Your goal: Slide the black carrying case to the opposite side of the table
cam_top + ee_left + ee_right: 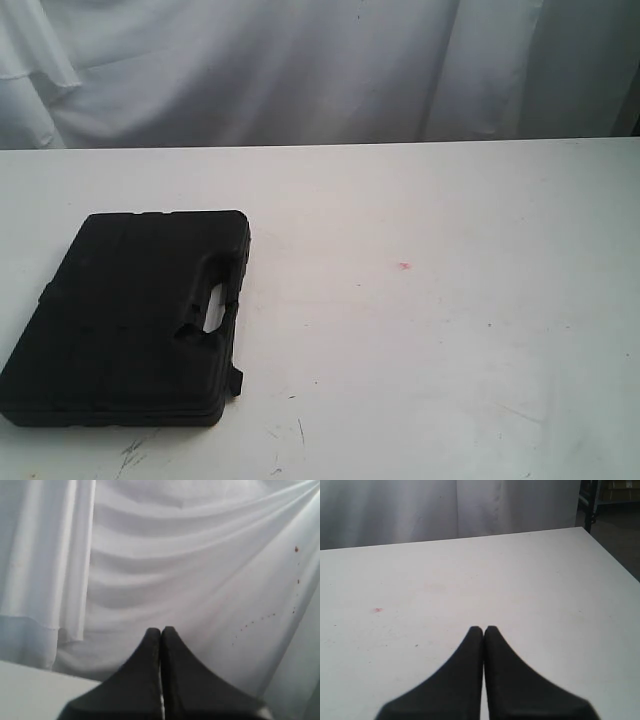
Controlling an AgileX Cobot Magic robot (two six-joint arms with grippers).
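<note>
Exterior view, black carrying case (pixel 130 320) flat on the left part of the table (pixel 450 330), left wrist view, left pincer (pixel 161 630) clenched empty, white curtain (pixel 190 570) beyond its tips, right wrist view, right pincer (pixel 484 629) clenched empty over the table, red spot (pixel 378 610) ahead.

Exterior view: bright, flat, diffuse light with a cool cast. The white surface (pixel 450 350) is nearly washed out and greys toward the near right corner, and the black case (pixel 120 320) reads as a dark mass with little surface detail and only a thin shadow at its near edge. Focus is soft overall, with a grainy smear and no hard glare, and the drape (pixel 300 70) behind shows gentle shading in its folds. Wrist views: the left claw (pixel 161 630) and right claw (pixel 484 628) are blurred black silhouettes close to the lens, with the background behind them somewhat sharper.
</note>
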